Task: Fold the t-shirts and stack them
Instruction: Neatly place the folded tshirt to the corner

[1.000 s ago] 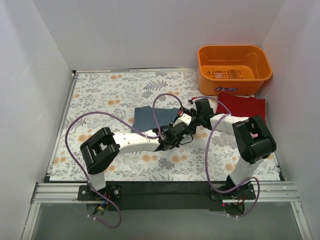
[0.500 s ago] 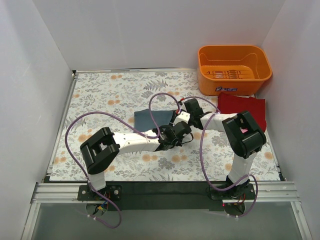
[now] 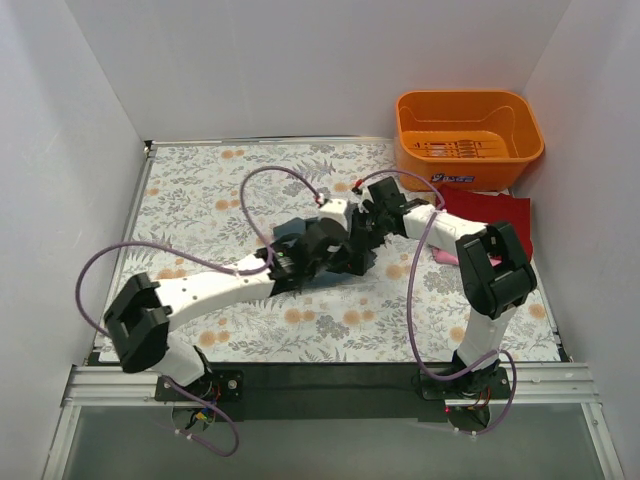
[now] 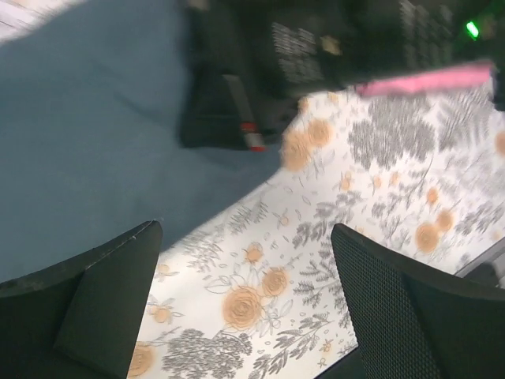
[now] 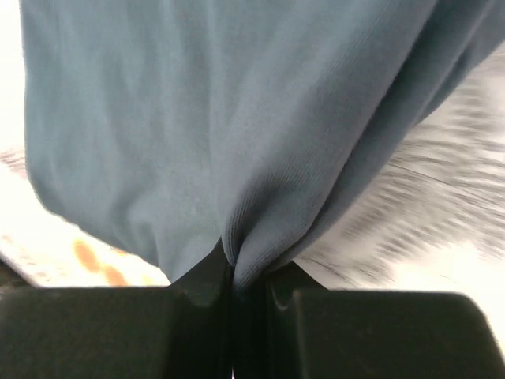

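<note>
I kept the orange basket as my marker. The dark red t-shirt lay flat just in front of it, on the side nearer the arm bases, touching or nearly touching its front wall. A thin sliver of the pink t-shirt showed nearer again, close beside the right arm. It also showed as a blurred pink strip in the left wrist view.

The slate blue-grey t-shirt was well to the left of the basket and nearer the bases, on the floral tablecloth. From overhead both arms met above it and hid most of it.

In the right wrist view the right gripper had its fingers pressed together on a bunched fold of the blue-grey cloth. The fabric hung and stretched away from the pinch, so that edge was raised off the table.

The left gripper was spread wide, with nothing between its fingers. It was above the printed cloth, just beside the shirt's near edge. The dark body of the right arm filled the top of that view, low over the same shirt.
</note>
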